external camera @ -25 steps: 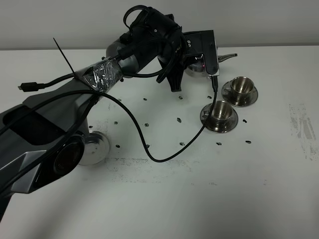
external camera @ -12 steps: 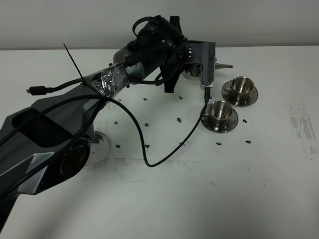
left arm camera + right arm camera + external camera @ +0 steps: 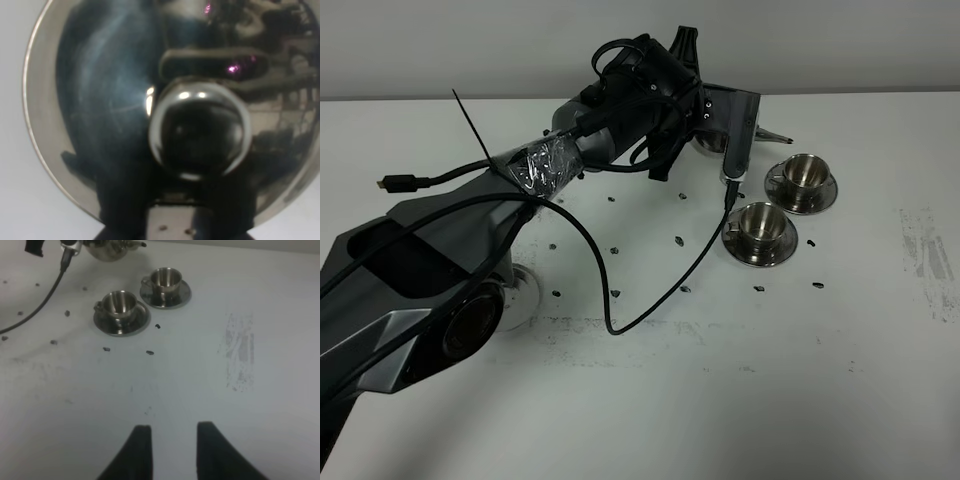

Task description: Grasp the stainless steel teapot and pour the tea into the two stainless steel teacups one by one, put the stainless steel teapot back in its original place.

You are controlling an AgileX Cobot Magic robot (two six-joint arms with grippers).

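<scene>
The stainless steel teapot (image 3: pixel 708 141) is held up over the back of the table, mostly hidden by my left wrist; only its thin spout (image 3: pixel 775 133) pokes out to the right. In the left wrist view its domed lid and knob (image 3: pixel 197 132) fill the frame, and my left gripper (image 3: pixel 172 222) is shut around the handle base. The two stainless steel teacups, far (image 3: pixel 807 172) and near (image 3: pixel 760 225), sit on saucers just right of the pot. They also show in the right wrist view (image 3: pixel 161 280) (image 3: pixel 119 302). No tea is visible. My right gripper (image 3: pixel 172 450) is open and empty over bare table.
A black cable (image 3: pixel 660 290) hangs from the left wrist and loops across the table near the near cup. Small dark specks dot the table. A grey smudge (image 3: pixel 920 250) marks the right side. A shiny round disc (image 3: pixel 515 290) lies under the left arm.
My left wrist has turned and shifted slightly right at the teapot. The spout has dropped from pointing up-right to pointing down-right. The cups have not moved.
</scene>
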